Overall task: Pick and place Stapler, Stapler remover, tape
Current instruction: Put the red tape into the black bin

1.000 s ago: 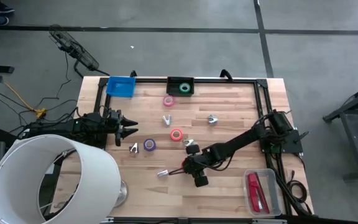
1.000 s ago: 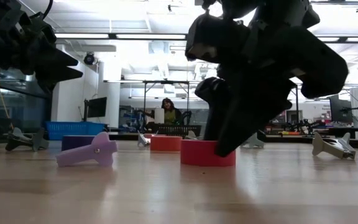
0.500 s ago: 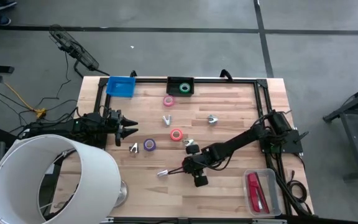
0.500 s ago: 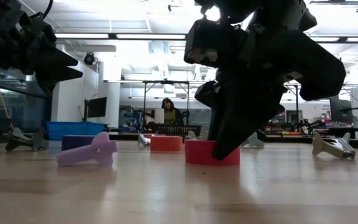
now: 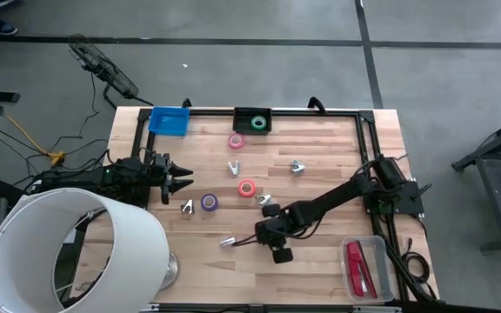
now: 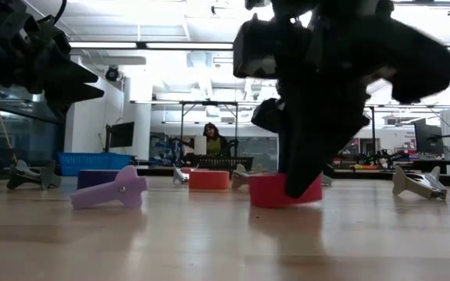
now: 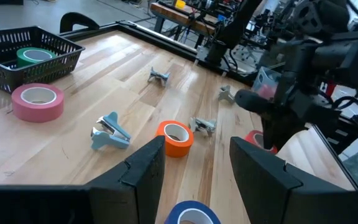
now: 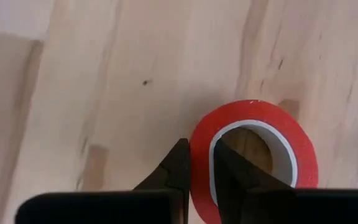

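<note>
Two arms (image 5: 329,202) work over the wooden surface (image 5: 320,148).

High view: the stapler (image 5: 357,266) lies in a clear tray (image 5: 379,252) at the near right corner, well apart from both sets of jaws. The right gripper (image 5: 266,236) sits low over the near middle of the surface and covers what is beneath it. The left gripper (image 5: 186,181) waits at the left edge. A pink tape roll (image 5: 236,141), an orange tape roll (image 5: 247,188) and a purple tape roll (image 5: 209,202) lie loose. A green tape roll (image 5: 258,123) sits in a black basket (image 5: 252,112) beside a blue bin (image 5: 169,120).

Low view: the red tape roll (image 6: 285,190), hidden from above, tilts as it starts to lift off the surface with the right gripper's dark body directly over it. A purple staple remover (image 6: 112,190) lies nearer the left.

Left wrist view: the left gripper's jaws stand wide apart and hold nothing.

Right wrist view: the right gripper's jaws are nearly closed, pinching the wall of the red tape roll, with one finger (image 8: 174,167) outside the ring and the other inside its hole.
</note>
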`<control>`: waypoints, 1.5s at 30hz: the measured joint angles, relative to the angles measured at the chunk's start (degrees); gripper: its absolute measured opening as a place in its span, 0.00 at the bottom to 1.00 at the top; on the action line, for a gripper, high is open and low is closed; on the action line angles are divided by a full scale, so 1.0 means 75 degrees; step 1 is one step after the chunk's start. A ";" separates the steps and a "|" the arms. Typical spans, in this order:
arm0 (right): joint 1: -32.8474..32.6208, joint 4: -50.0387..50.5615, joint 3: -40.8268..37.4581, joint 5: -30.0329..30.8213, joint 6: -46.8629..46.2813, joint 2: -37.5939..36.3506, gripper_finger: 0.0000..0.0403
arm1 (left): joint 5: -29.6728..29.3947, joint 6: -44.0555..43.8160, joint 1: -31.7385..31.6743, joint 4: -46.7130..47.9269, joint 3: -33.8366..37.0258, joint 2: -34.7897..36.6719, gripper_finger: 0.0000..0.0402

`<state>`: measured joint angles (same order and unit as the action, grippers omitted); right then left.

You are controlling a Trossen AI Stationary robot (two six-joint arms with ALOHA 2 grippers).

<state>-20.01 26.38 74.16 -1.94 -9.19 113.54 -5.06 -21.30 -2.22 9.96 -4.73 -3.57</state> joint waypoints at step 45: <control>0.5543 0.2682 0.2123 -0.0764 0.6734 -0.0347 0.08 | 0.0003 0.0000 -0.0002 0.0000 0.0002 0.0000 0.44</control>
<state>21.56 46.49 90.08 -7.67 41.31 110.93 -5.04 -21.30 -2.24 9.95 -4.71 -3.57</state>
